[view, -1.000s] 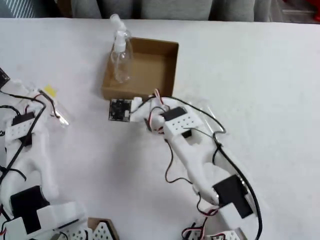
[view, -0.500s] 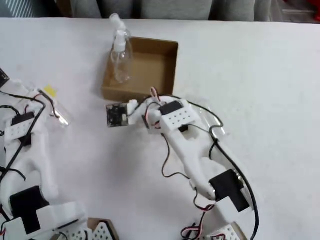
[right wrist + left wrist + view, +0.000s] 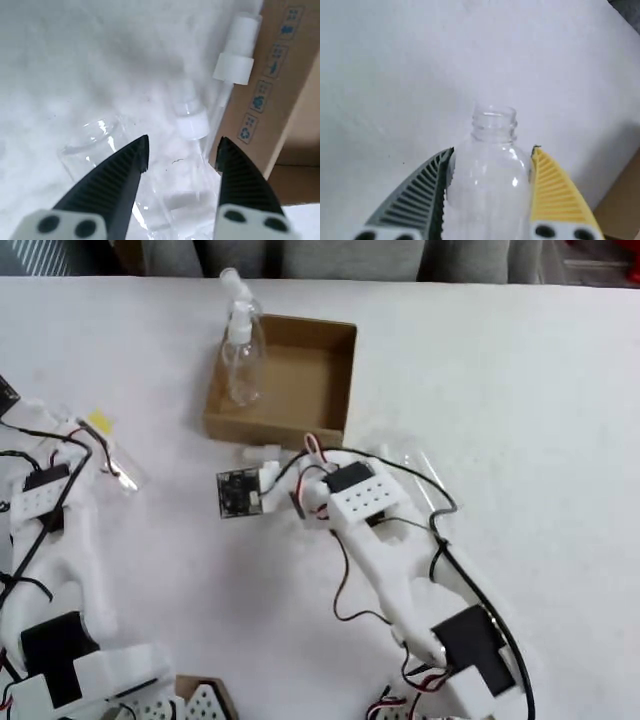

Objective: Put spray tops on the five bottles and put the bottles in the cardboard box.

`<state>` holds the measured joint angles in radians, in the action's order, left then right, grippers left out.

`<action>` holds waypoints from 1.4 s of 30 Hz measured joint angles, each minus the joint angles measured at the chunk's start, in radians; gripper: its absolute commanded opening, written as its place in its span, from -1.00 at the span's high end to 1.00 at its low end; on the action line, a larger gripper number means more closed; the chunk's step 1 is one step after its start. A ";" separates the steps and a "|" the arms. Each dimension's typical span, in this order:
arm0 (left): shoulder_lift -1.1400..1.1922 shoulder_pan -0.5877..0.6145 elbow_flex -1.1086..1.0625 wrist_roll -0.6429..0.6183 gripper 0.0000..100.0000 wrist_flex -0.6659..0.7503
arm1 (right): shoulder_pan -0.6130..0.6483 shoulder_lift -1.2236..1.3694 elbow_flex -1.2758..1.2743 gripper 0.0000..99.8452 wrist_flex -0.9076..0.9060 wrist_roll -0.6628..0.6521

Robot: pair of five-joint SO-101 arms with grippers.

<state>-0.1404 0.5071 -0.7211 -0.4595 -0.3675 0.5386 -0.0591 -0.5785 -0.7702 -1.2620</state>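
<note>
The left tool (image 3: 493, 149) clamps an uncapped clear plastic bottle (image 3: 492, 192), seemingly steadying it for capping; the right tool (image 3: 183, 139) gapes empty above a white spray top (image 3: 191, 122).

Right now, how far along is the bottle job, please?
Done: two capped clear plastic bottles stand in the brown cardboard box. In hand: left end effector grips an uncapped clear bottle; right end effector open over loose white spray tops. Left: capping, boxing the rest.

sprayer bottles (image 3: 240, 365) in cardboard box (image 3: 275, 428), left side | spray top (image 3: 232, 62) beside box front | topless bottle (image 3: 490, 175) left of box
</note>
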 measured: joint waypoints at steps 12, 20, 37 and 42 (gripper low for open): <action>0.000 0.000 0.000 0.000 0.95 0.000 | -0.008 0.253 0.210 0.59 -0.008 -0.002; 0.000 0.000 0.000 0.032 0.95 0.000 | -0.017 0.318 0.253 0.59 -0.071 -0.003; 0.000 0.000 0.000 0.054 0.95 0.000 | -0.035 0.384 0.302 0.97 -0.080 0.094; 0.000 0.000 0.000 0.054 0.95 0.000 | -0.046 0.370 0.339 0.97 -0.138 0.285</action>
<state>-0.1404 0.5071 -0.7211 -0.4058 -0.3675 0.4925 0.3107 -0.2394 -0.9083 -0.9766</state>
